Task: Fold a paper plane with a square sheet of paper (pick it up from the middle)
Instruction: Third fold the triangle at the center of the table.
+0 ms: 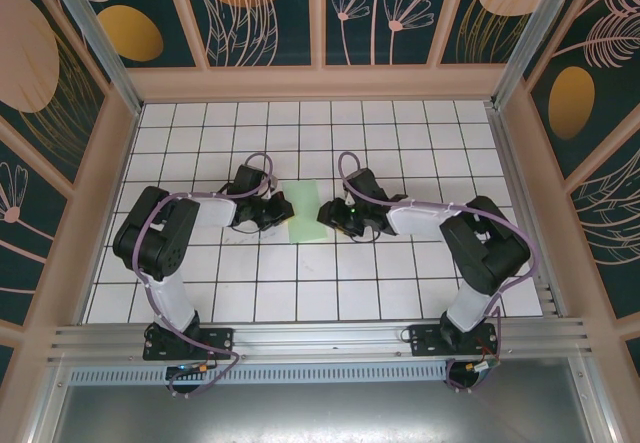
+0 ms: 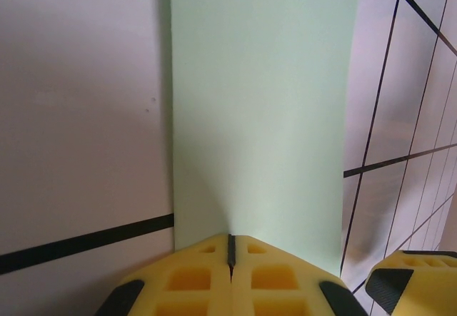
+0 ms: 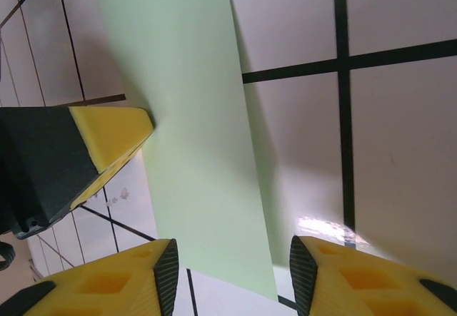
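The white grid-tiled table point(image 1: 200, 293) sits inside floral-panelled walls. At the left, the left gripper point(image 1: 277, 213) is closed, its tips pinching the left long edge of the square sheet of paper point(image 1: 305, 211). The sheet shows as a narrow mint band in the middle of the table, its long axis running away from the arm bases. Just right of it, the right gripper point(image 3: 232, 280) stands apart-jawed, straddling the opposite long edge and holding nothing. Both arms look equally near, so closing on that edge is probably the next move.

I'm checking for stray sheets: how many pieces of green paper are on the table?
1. The green paper lies in the middle of the table, one edge pinched by the left gripper. Another sheet could hide underneath it.
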{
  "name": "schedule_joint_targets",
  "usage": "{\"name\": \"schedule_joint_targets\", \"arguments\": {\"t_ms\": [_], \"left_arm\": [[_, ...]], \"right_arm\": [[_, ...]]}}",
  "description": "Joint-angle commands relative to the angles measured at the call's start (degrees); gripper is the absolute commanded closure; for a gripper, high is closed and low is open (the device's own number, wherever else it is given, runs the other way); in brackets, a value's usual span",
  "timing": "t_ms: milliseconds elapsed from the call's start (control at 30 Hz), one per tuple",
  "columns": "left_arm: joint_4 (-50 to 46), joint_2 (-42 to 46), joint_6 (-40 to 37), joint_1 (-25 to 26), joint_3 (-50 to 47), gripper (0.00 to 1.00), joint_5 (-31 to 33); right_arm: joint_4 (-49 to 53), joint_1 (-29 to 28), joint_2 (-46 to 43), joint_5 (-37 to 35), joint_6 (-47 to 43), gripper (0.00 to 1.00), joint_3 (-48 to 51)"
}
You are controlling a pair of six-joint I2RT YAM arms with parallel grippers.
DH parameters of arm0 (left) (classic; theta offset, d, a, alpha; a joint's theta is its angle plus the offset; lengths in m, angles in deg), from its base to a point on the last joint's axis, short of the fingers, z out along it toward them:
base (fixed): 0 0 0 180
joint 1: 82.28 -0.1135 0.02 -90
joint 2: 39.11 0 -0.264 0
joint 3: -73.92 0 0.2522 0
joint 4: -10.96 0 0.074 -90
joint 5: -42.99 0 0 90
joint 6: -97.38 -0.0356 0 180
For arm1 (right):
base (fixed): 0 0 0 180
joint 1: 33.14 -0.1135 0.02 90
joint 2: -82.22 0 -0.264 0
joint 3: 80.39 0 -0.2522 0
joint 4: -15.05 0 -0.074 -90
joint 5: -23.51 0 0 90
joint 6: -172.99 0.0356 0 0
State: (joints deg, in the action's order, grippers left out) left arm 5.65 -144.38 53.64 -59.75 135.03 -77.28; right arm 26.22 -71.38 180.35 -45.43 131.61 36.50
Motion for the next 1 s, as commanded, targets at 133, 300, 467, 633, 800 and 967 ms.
{"name": "schedule_joint_targets", "arguments": {"t_ms": [133, 300, 467, 633, 800, 967], "left_arm": [[-4.6, -2.4, -1.8, 0.2, -2.4, 1.0, 5.0], [-4.3, -2.2, -1.7, 0.2, -2.6, 1.0, 4.8], [-4.1, -2.2, -1.5, 0.2, -2.7, 1.0, 4.7], [-4.0, -2.2, -1.5, 0.2, -2.6, 1.0, 4.5], [-3.9, -2.3, -1.4, 0.2, -2.5, 1.0, 4.4], [-3.7, -1.9, -1.5, 0.2, -2.4, 1.0, 4.2]], "right_arm": [[-0.6, -0.4, 3.4, 2.6, -0.3, 0.59, -1.8], [0.6, -1.2, 4.8, 3.0, -1.2, 0.61, -3.3], [-1.0, -1.3, 4.8, 4.8, -0.7, 0.65, -3.0], [-5.7, -1.2, 3.2, 7.1, 1.7, 0.65, -0.6], [-7.3, -0.9, 2.4, 7.3, 3.8, 0.68, 1.0], [-6.8, -0.6, 0.9, 5.7, 5.7, 0.74, 2.2]]}}
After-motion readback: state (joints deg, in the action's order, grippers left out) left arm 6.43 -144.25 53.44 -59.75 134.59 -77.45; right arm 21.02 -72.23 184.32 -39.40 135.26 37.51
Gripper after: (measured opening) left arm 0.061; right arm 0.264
